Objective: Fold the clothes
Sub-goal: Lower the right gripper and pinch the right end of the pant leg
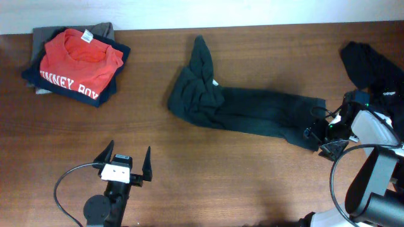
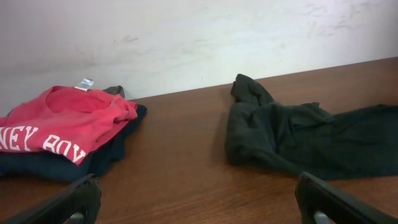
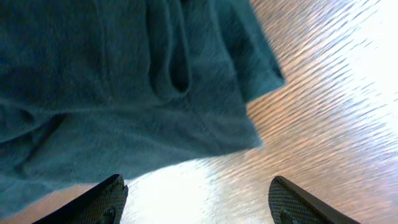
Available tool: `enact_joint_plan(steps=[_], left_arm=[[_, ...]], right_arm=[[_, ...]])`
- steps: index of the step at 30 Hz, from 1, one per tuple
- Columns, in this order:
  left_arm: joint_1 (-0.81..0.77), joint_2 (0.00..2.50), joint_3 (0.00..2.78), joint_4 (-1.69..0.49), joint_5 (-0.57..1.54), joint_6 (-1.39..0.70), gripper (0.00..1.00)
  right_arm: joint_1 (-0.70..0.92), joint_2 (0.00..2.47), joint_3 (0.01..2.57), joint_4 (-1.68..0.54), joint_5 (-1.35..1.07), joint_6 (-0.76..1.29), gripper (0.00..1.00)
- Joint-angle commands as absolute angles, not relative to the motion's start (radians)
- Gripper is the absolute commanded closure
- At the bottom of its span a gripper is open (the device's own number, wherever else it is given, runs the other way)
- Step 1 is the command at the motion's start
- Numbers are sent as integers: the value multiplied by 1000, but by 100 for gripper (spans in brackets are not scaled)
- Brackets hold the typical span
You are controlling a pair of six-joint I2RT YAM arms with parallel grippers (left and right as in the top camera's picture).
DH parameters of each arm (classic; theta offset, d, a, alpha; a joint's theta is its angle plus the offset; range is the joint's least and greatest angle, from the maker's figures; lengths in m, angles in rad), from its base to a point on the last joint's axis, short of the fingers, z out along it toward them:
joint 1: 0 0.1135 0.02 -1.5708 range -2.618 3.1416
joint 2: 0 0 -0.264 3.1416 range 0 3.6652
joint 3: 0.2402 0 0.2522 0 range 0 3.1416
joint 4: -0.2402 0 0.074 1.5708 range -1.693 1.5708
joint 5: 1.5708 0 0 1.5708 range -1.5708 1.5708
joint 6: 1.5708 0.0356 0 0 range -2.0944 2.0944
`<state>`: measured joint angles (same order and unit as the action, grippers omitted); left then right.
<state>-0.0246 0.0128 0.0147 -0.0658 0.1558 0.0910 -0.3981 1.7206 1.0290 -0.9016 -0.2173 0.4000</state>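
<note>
One wooden table (image 2: 186,177), white wall (image 2: 186,37) behind, bears clothes (image 2: 298,137).

A dark charcoal garment (image 1: 246,108) lies crumpled and stretched long across the middle of the table (image 1: 189,183), with 1 bunched end pointing at the far edge. A folded stack (image 1: 79,63) of 3, a red shirt with white lettering on top, sits at the far left corner. A black garment (image 1: 372,63) lies heaped at the far right corner.

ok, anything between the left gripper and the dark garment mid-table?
Nothing: only bare wooden table lies between the left gripper and the dark garment, seen in the overhead and left wrist views.
</note>
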Motion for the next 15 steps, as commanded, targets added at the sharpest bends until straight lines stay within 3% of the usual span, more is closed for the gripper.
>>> enact_joint_plan(steps=[1, 15], left_arm=[[-19, 6, 9, -68, 149, 107, 0], [-19, 6, 9, -68, 149, 107, 1]], right_arm=[[-393, 1696, 1022, -922, -282, 405, 23], [-394, 1676, 1016, -981, -41, 443, 22]])
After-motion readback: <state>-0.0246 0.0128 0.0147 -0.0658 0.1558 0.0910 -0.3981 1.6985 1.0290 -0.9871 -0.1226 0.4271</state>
